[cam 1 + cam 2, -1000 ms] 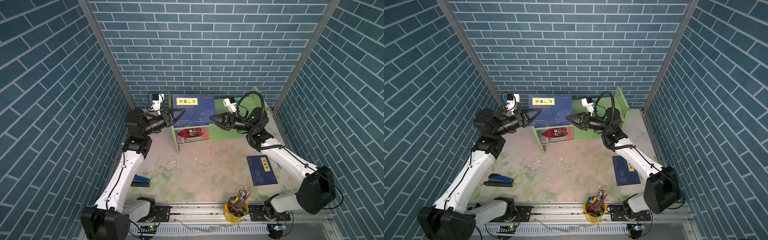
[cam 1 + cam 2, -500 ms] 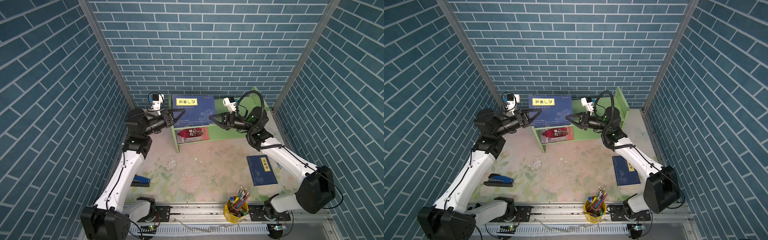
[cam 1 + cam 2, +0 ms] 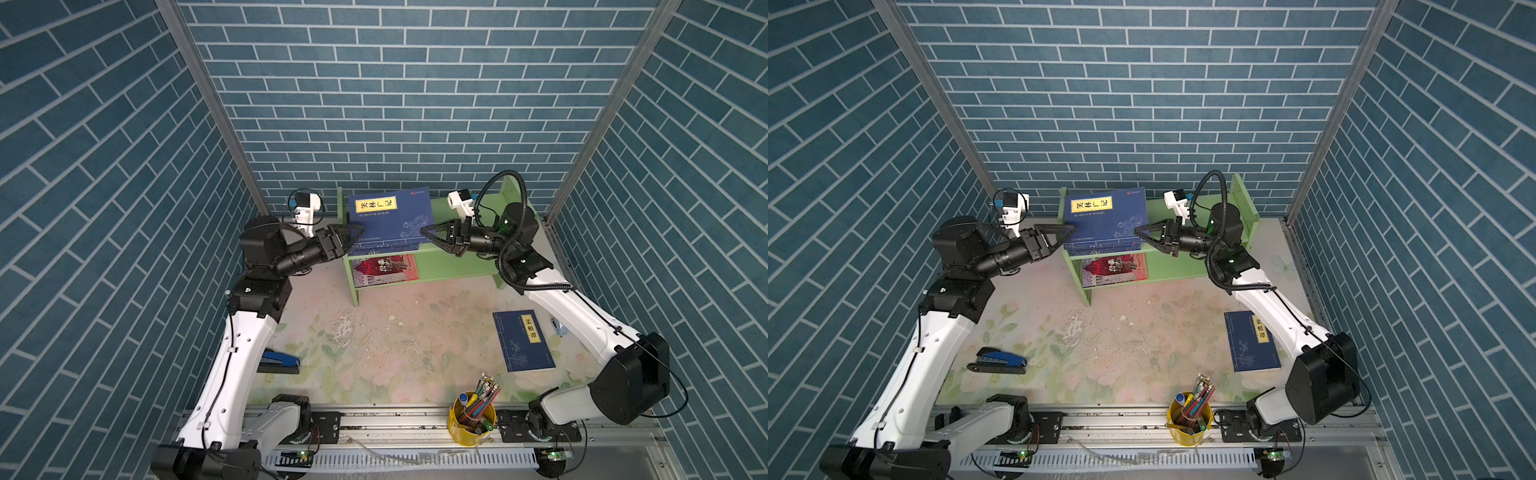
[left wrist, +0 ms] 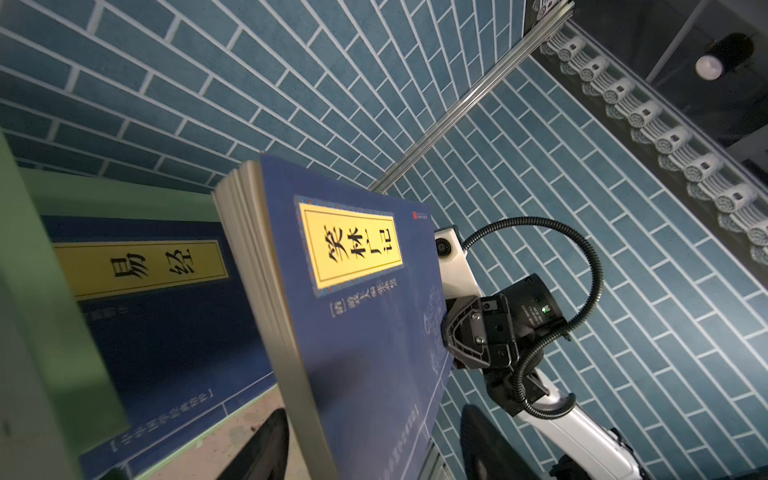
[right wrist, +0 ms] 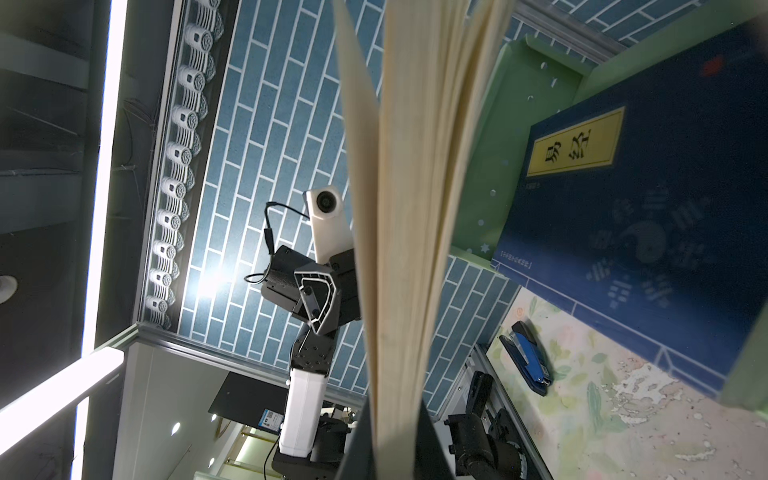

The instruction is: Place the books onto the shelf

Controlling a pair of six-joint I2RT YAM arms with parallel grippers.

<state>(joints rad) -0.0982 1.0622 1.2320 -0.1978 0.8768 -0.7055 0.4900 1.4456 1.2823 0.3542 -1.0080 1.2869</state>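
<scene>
The green wooden shelf (image 3: 457,266) (image 3: 1177,266) stands at 12 o'clock on the table (image 3: 395,340) (image 3: 1121,332), which has a faded flower pattern with chipped, rough spots. A thin standing book (image 3: 390,220) (image 3: 1106,220) (image 4: 365,332) (image 5: 415,208), smooth and dark blue with a bright yellow label, is up on its edge at the top board, near the 9 o'clock end of the shelf. I cannot tell if it touches the board. The right gripper (image 3: 424,230) (image 3: 1137,229) is at the book's 3 o'clock edge with its black jaws squeezed tight on it. In the right wrist view the cream pages fan out. The left gripper (image 3: 355,239) (image 3: 1065,237) is at the 9 o'clock edge with its jaws apart. In the left wrist view its fingers (image 4: 270,444) sit on both sides of the book with a gap. A back book (image 4: 158,311) (image 5: 623,199), also dark blue with a yellow label, is on the shelf behind it. A red and grey book (image 3: 384,270) (image 3: 1115,270) sits on the bottom board. A flat book (image 3: 523,340) (image 3: 1252,340), dark blue, lies on the table at 4 o'clock. A blue stapler (image 3: 280,361) (image 3: 998,360) lies at 8 o'clock. A round yellow cup (image 3: 471,419) (image 3: 1190,419) full of pencils stands at 5 o'clock.
</scene>
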